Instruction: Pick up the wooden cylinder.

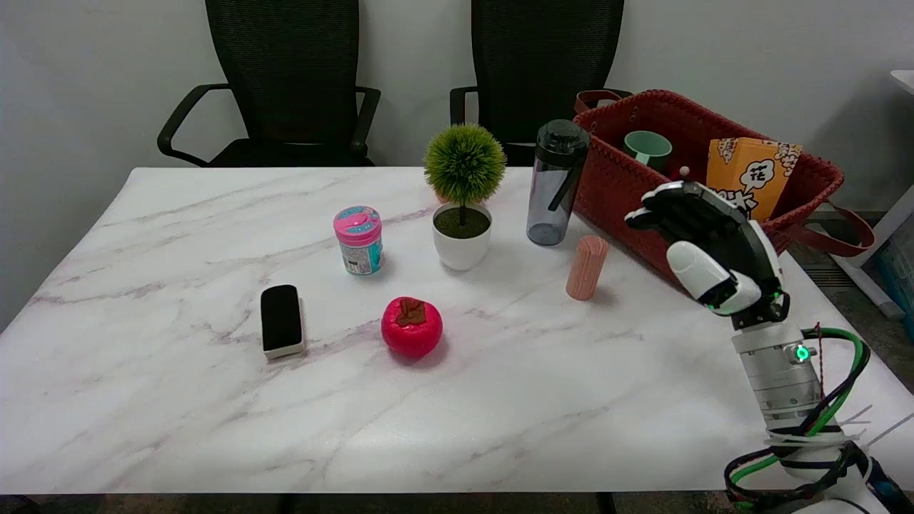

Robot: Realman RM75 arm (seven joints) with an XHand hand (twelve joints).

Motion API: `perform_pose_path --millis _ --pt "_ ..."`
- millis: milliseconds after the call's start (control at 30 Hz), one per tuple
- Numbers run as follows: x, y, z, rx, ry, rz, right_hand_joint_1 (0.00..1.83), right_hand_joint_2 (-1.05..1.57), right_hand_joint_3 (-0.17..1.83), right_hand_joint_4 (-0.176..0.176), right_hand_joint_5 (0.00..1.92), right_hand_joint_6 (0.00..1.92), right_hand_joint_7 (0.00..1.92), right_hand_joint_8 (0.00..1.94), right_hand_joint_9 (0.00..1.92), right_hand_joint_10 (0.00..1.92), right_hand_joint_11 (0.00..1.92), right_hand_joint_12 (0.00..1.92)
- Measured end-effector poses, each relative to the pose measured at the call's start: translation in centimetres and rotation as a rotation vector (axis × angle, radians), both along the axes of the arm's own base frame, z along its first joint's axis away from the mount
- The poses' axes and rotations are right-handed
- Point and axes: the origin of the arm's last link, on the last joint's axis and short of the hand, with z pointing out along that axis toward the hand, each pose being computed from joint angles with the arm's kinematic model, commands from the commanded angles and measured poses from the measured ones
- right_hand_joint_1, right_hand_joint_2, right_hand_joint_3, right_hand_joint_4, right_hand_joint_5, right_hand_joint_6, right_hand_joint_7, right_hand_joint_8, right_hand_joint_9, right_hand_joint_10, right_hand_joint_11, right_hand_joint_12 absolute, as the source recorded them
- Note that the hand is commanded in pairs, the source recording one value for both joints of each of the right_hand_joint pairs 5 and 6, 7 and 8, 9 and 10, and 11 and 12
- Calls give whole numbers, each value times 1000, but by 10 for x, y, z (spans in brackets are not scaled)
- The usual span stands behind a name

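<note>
The wooden cylinder (587,267) stands upright on the marble worktop (214,400), just beside a red woven basket (614,185) and near a dark water bottle (555,183). The right robot hand (703,246) hovers to its right, fingers spread, holding nothing

— Where's the right arm?
— It rises from the picture's lower right, its white forearm upright, wrapped in green and black cables, a green light lit at the wrist.
— And the right hand (707,250)?
— Raised in the air, tilted toward the picture's left, fingers (653,207) apart and slightly curled, holding nothing, touching nothing
</note>
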Motion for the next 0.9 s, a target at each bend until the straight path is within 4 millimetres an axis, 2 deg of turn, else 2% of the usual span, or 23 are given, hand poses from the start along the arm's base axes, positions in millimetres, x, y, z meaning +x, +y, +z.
perform_pose_path --millis 167,300,433,767,900 --pt "-11 6 -2 31 -15 -14 1083 203 1034 0 724 724 746 746 813 813 775 775" --pt "-19 11 -1 44 -15 -34 1078 104 1078 0 637 637 715 715 738 738 753 753" --pt "-28 17 -2 54 -13 -57 1073 82 1007 0 564 564 667 667 683 683 723 723" --pt "-42 37 -7 62 -29 -77 1066 119 952 0 610 610 653 653 681 681 708 708" --pt "-46 39 -12 72 -40 -87 1065 124 947 0 612 612 652 652 680 680 707 707"
